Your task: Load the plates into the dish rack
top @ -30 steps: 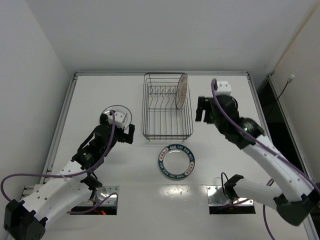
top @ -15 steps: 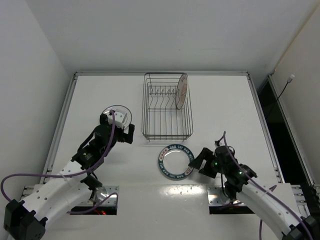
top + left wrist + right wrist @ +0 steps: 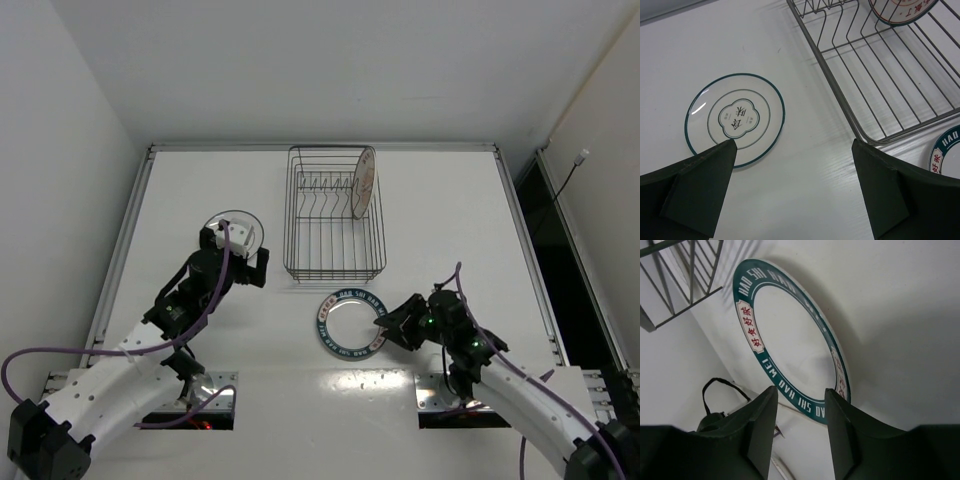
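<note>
The black wire dish rack (image 3: 335,262) stands at the back centre. The orange-centred plate (image 3: 362,182) stands upright in its right side and shows in the left wrist view (image 3: 900,11). The blue lettered-rim plate (image 3: 351,325) lies flat in front of the rack. My right gripper (image 3: 392,328) is open at its right edge; the rim (image 3: 805,410) runs between the jaws (image 3: 801,392). The pale dark-edged plate (image 3: 240,225) lies flat left of the rack (image 3: 735,117). My left gripper (image 3: 243,255) is open and empty just in front of it (image 3: 794,145).
The rack's near left corner (image 3: 826,75) is right of the left gripper, and a rack corner (image 3: 692,270) shows in the right wrist view. A black cable (image 3: 715,385) lies by the right arm's base plate (image 3: 455,390). Raised table edges run along the left (image 3: 130,230) and right (image 3: 515,200).
My right arm has swung from beside the rack's right side down to the blue lettered-rim plate, then edged left onto its rim. The left arm and all plates have not moved.
</note>
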Controlling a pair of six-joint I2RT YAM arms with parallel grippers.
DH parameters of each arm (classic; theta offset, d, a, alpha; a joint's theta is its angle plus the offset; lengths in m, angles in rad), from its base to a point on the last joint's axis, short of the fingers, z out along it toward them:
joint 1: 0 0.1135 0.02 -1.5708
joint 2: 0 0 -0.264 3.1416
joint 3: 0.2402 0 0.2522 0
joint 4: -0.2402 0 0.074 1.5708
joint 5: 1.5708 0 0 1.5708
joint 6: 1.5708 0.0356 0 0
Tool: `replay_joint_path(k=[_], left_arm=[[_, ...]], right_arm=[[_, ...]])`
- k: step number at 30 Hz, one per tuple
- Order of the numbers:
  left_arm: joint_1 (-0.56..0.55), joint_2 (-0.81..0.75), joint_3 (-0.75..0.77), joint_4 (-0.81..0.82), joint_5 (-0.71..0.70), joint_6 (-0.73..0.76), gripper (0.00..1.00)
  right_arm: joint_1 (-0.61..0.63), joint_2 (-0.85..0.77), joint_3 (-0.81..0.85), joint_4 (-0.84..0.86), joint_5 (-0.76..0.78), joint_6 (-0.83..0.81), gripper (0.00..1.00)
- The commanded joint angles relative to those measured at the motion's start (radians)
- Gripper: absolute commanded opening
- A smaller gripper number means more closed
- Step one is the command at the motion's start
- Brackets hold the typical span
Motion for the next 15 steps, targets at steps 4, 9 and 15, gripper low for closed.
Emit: replay_joint_path(k=[4, 9, 15], left_arm=[[-0.008, -0.045, 0.016, 0.039, -0.013, -0.004, 1.0], [-0.008, -0.045, 0.016, 0.039, -0.004, -0.004, 1.0], [-0.008, -0.045, 0.016, 0.039, -0.013, -0.004, 1.0]], right_arm=[[0.029, 0.112, -0.143, 0.035, 0.038, 0.025, 0.35], [0.05, 0.039, -0.061, -0.107, 0.096, -0.054, 0.38], [0.05, -0.063, -0.043, -0.243, 0.109, -0.089, 0.4]])
